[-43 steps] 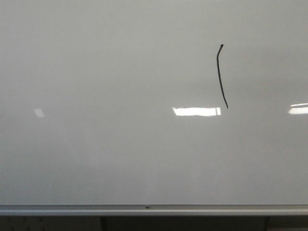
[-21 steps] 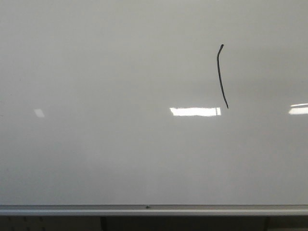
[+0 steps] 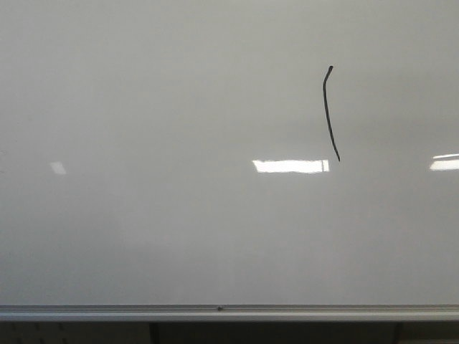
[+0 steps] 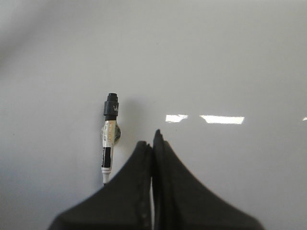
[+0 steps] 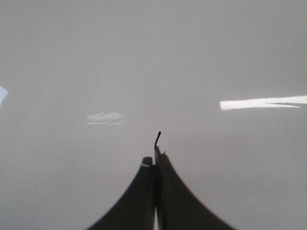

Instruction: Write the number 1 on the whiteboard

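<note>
We find the thin black marker stroke of the number 1 point(image 3: 330, 113) unchanged over the last second, upper right on the glossy pale whiteboard point(image 3: 143, 215). Left gripper point(image 4: 152, 140) and right gripper point(image 5: 154, 158) are pressed together, empty; the writing looks finished.

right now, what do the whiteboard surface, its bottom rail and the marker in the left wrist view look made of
The whiteboard looks like glossy coated panel, since it mirrors bright ceiling lights. Its bottom rail looks like brushed aluminium: silver, matte, ridged. The marker seems plastic, with a white labelled barrel and dark end.
</note>
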You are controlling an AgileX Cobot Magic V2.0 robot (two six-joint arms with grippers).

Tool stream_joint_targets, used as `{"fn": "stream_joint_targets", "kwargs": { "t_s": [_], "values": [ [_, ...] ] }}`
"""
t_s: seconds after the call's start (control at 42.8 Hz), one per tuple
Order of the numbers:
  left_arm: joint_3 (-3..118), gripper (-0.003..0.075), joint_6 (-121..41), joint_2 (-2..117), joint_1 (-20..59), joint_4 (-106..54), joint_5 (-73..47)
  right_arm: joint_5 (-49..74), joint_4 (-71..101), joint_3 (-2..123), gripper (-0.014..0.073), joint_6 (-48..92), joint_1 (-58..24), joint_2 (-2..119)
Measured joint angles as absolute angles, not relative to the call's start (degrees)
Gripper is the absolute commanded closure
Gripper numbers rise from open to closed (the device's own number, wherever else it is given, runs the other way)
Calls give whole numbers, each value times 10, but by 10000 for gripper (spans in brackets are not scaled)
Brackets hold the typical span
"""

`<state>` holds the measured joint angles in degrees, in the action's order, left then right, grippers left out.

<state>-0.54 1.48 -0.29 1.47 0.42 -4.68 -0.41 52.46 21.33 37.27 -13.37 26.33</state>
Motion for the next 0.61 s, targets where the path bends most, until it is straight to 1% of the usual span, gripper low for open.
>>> {"fn": "stream_joint_targets", "kwargs": {
  "t_s": [0.608],
  "values": [
    [-5,741,15,-3,15,5,-42,-4,525,213,654,373,-134,263]
  ]
}}
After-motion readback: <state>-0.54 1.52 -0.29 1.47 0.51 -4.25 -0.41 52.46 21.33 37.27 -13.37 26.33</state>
